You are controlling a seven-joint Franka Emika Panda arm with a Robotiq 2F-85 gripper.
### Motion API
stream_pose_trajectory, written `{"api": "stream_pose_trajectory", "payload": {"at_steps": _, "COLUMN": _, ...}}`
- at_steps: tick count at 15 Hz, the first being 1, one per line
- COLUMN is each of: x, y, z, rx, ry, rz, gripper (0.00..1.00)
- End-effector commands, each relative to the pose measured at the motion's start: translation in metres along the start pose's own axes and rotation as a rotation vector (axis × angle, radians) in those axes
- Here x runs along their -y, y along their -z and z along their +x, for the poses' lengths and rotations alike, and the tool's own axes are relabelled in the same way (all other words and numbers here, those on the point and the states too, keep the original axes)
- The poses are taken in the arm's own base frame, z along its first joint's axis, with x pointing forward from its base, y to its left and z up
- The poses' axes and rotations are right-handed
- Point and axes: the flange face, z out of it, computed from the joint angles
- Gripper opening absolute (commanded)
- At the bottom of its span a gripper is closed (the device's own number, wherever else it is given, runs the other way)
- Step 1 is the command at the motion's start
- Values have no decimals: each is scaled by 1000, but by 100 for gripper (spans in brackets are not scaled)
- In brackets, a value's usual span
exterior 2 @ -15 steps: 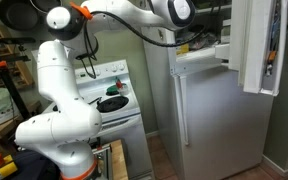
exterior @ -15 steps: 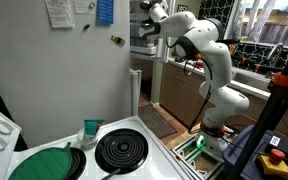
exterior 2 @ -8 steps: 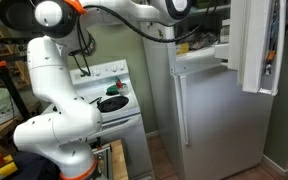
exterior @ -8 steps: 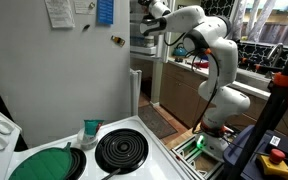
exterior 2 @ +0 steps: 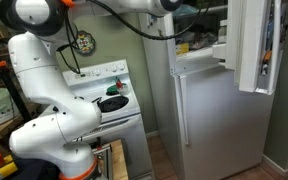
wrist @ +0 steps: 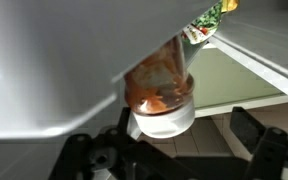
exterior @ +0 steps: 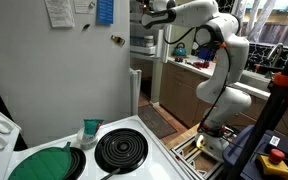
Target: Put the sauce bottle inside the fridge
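Note:
In the wrist view the sauce bottle (wrist: 160,85) fills the middle: red-brown contents, a pale whitish end towards the camera, a green label at its far end. It leans against a white inner surface of the fridge (wrist: 44,70). My gripper (wrist: 189,128) is open; the bottle's pale end sits between the fingers, near the left one, and the right finger (wrist: 254,128) stands well clear. In an exterior view the gripper (exterior: 149,10) reaches into the top of the white fridge (exterior: 74,75). The bottle is hidden in both exterior views.
The fridge's upper door (exterior 2: 252,45) hangs open. A white stove (exterior: 134,165) stands beside the fridge with a black burner (exterior: 121,150), a green lid (exterior: 46,163) and a green-and-white cup (exterior: 91,130). Paper notes and magnets are on the fridge side.
The arm has moved the gripper a little, at about the same height, by the fridge's upper compartment. The jaws have stayed open.

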Motion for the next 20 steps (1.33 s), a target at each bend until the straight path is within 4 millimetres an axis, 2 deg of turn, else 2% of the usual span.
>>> {"api": "stream_pose_trajectory", "payload": {"at_steps": 1, "x": 7, "y": 1, "z": 9, "rx": 91, "ry": -42, "rz": 33, "gripper": 100}}
{"api": "stream_pose_trajectory", "payload": {"at_steps": 7, "x": 12, "y": 25, "z": 32, "rx": 219, "ry": -74, "rz": 21, "gripper": 100}}
{"api": "stream_pose_trajectory", "payload": {"at_steps": 12, "x": 11, "y": 65, "z": 50, "rx": 358, "ry": -112, "rz": 72, "gripper": 100}}
{"api": "stream_pose_trajectory", "payload": {"at_steps": 15, "x": 4, "y": 96, "z": 54, "rx": 419, "ry": -120, "rz": 101, "gripper": 100}}
{"api": "stream_pose_trajectory", "payload": {"at_steps": 20, "x": -12, "y": 140, "z": 42, "rx": 503, "ry": -31, "rz": 110, "gripper": 100}}
